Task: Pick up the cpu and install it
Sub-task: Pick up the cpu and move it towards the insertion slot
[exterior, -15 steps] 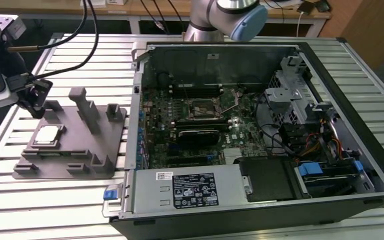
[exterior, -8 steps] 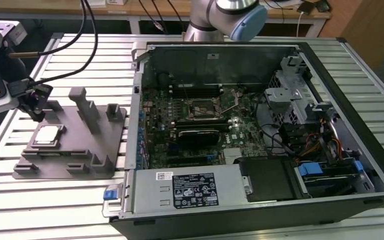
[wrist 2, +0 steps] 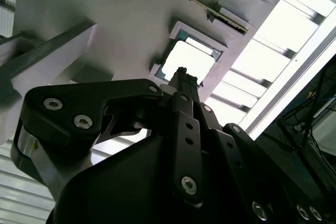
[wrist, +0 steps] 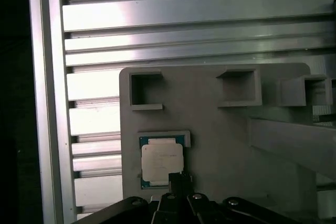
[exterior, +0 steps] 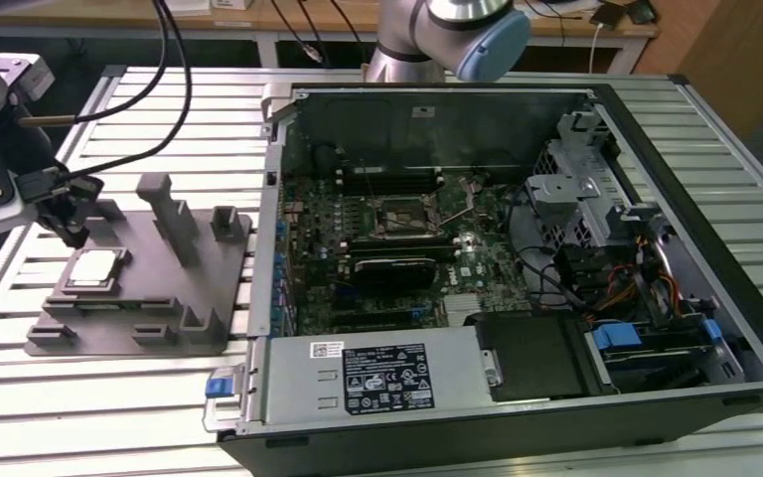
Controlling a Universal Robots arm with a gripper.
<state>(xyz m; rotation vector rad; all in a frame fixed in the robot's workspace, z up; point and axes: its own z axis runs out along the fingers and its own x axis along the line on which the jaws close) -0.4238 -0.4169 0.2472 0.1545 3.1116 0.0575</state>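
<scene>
One small flat square cpu with a shiny silver top and a thin green rim lies flat in a shallow square recess of one grey plastic tray. The tray rests on a slatted aluminium table at the exterior view's left. One tall upright grey post rises from the tray just beside the chip, towards the exterior view's right.

The single black gripper hangs over the tray next to the cpu. In both wrist views its tip lies at the edge of the chip. The fingers look pressed together with nothing between them; whether they touch the chip I cannot tell. In the first wrist view three open-sided box shapes stand on the tray beyond the cpu.

One open black computer case lies on its side just beside the tray. Inside it are a green motherboard with one square socket standing unfilled, a silver box with a printed label, a black rectangular block, and coloured wiring. Black cables run over the table above the tray.
</scene>
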